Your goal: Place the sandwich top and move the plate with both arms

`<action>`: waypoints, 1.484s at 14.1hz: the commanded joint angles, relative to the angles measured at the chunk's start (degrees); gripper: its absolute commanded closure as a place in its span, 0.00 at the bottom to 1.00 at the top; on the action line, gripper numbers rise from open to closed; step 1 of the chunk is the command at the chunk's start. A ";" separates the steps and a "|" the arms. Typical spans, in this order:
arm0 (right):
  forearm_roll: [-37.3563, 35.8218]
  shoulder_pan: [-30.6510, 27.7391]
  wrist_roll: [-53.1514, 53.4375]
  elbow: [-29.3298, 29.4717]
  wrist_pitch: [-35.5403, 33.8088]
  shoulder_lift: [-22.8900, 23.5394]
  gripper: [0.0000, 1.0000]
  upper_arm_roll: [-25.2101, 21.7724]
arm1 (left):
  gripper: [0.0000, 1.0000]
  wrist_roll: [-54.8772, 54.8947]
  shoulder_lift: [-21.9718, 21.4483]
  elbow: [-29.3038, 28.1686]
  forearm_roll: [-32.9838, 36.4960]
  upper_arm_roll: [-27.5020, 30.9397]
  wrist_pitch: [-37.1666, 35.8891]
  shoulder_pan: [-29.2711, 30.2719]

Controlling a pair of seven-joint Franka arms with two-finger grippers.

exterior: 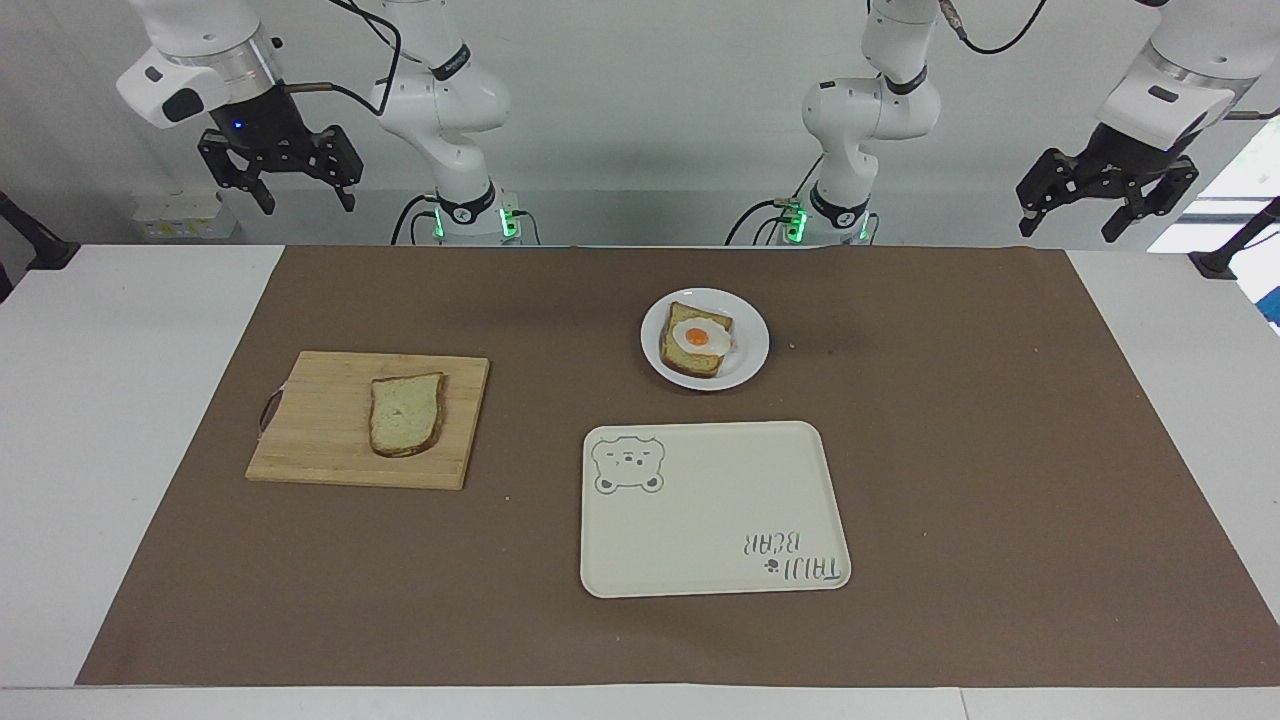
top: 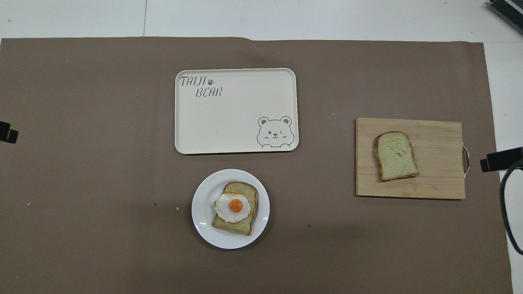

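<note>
Both pincers, left [exterior: 1108, 205] and right [exterior: 279, 175], raised, open, empty. Risk: sandwich top [exterior: 406, 413] landing skewed on egg [exterior: 697, 336], sliding off plate [exterior: 752, 345].

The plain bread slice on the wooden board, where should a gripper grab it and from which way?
Probably straight down from above, fingers closing across the two long crust edges near the middle. The bread slice lies flat on the cutting board, so only its edges offer a hold, and it is narrower across than along. The right gripper, open and raised at that end of the table, seems better placed.
</note>
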 commanded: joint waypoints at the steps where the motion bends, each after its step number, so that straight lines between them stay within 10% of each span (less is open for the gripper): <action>1: 0.14 -0.69 -1.34 -1.16 0.06 -1.14 0.00 0.17 | 0.00 0.07 0.08 1.06 -0.11 0.00 -1.03 0.01; 21: -0.21 -0.69 -0.98 -1.07 3.66 -0.35 0.00 0.44 | 0.00 -0.11 -0.19 0.53 -0.45 0.00 -1.29 0.28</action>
